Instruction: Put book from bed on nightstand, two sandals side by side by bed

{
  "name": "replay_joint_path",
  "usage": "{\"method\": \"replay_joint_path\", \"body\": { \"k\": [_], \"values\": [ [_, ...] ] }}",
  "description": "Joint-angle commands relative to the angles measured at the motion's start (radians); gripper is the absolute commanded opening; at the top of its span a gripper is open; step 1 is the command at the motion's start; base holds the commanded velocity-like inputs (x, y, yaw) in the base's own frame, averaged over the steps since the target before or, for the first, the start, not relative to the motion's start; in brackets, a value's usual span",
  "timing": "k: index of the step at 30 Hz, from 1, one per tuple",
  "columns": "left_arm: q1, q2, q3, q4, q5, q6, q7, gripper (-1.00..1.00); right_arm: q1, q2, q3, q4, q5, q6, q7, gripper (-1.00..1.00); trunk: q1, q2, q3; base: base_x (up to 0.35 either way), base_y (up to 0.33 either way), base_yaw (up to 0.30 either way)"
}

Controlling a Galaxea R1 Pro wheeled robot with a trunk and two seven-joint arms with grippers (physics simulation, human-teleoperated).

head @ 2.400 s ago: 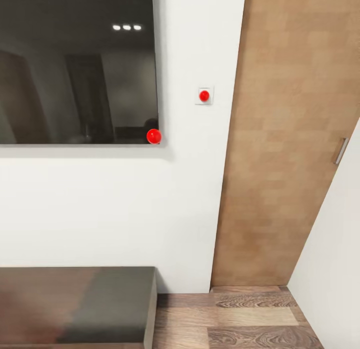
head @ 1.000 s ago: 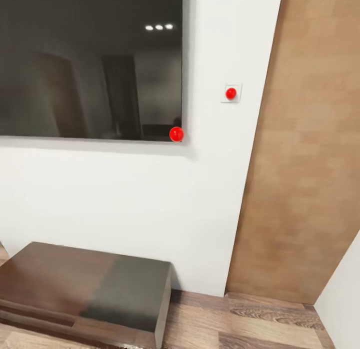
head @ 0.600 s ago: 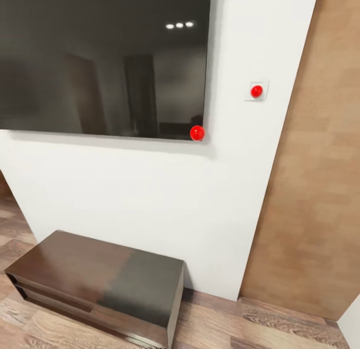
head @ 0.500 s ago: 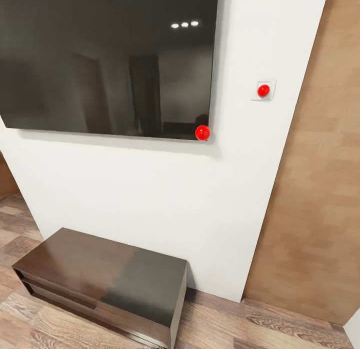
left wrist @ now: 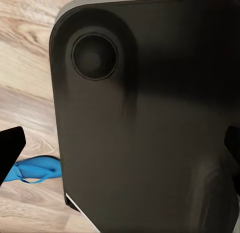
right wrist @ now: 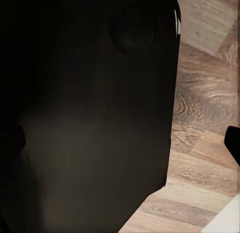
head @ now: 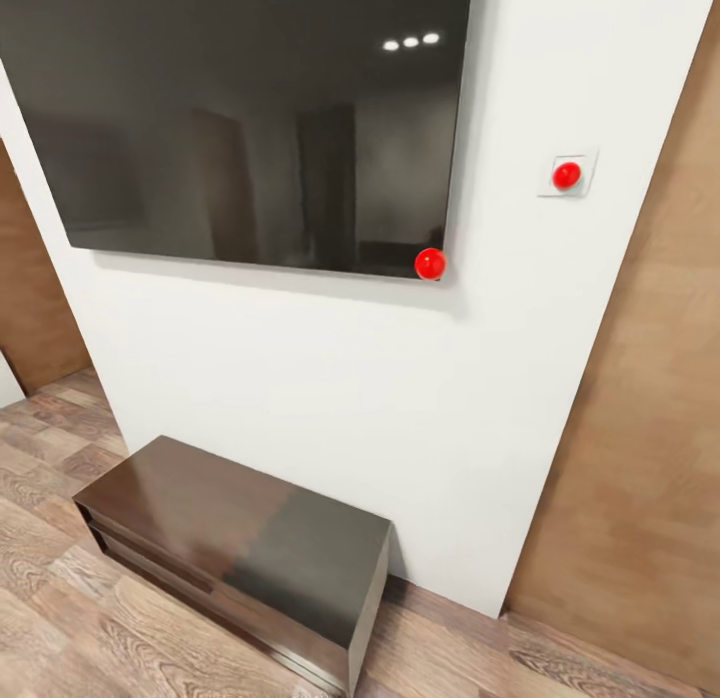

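A blue sandal (left wrist: 31,170) is partly hidden behind a dark robot body panel (left wrist: 150,118); the wall screen (head: 250,118) is cut off at the top edge.

one bright blue sandal (left wrist: 31,170), flat on wood-plank floor (left wrist: 25,83), partly hidden

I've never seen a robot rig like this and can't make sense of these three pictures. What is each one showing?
They come from a wheeled, two-armed robot in a simulated home. The big picture is from its head camera: a dark wall screen, a white wall, a low dark-brown bench on a wood-plank floor, and a tan door. The other two are from cameras near each end effector, mostly blocked by the robot's own dark body. The left one glimpses a blue sandal lying on the floor. Nothing seems to be held.
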Motion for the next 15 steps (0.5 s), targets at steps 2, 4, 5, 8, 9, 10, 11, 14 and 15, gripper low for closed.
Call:
{"method": "replay_joint_path", "body": {
  "k": [2,4,5,8,9,10,11,14,15],
  "values": [
    [-0.001,0.0,0.0,0.001,-0.001,-0.004,-0.001,1.0,0.0,0.0,0.0,-0.001,0.0,-0.001,0.0,1.0,0.0,0.0,-0.001,0.0,-0.092,0.07],
    [-0.001,0.0,0.0,0.001,-0.001,-0.004,-0.001,1.0,0.0,0.0,0.0,-0.001,0.0,-0.001,0.0,1.0,0.0,0.0,-0.002,0.0,-0.116,0.045],
    [-0.001,0.0,0.0,0.001,-0.001,-0.004,-0.001,1.0,0.0,0.0,0.0,-0.001,0.0,-0.001,0.0,1.0,0.0,0.0,-0.002,0.0,-0.127,0.032],
    [-0.001,0.0,0.0,0.001,-0.001,-0.004,-0.001,1.0,0.0,0.0,0.0,-0.001,0.0,-0.001,0.0,1.0,0.0,0.0,-0.002,0.0,-0.111,0.024],
    [-0.001,0.0,0.0,0.001,-0.001,-0.004,-0.001,1.0,0.0,0.0,0.0,-0.001,0.0,-0.001,0.0,1.0,0.0,0.0,-0.002,0.0,-0.063,0.03],
    [-0.001,0.0,0.0,0.001,-0.001,-0.004,-0.001,1.0,0.0,0.0,0.0,-0.001,0.0,-0.001,0.0,1.0,0.0,0.0,-0.002,0.0,-0.051,0.054],
    [-0.001,0.0,0.0,0.001,-0.001,-0.004,-0.001,1.0,0.0,0.0,0.0,-0.001,0.0,-0.001,0.0,1.0,0.0,0.0,-0.002,0.0,-0.041,0.088],
    [-0.001,0.0,0.0,0.001,-0.001,-0.004,-0.001,1.0,0.0,0.0,0.0,-0.001,0.0,-0.001,0.0,1.0,0.0,0.0,-0.002,0.0,-0.033,0.122],
    [-0.001,0.0,0.0,0.001,-0.001,-0.005,-0.001,1.0,0.0,0.0,0.0,-0.001,0.0,-0.001,0.0,1.0,0.0,0.0,-0.002,0.0,-0.021,0.18]
  ]
}}
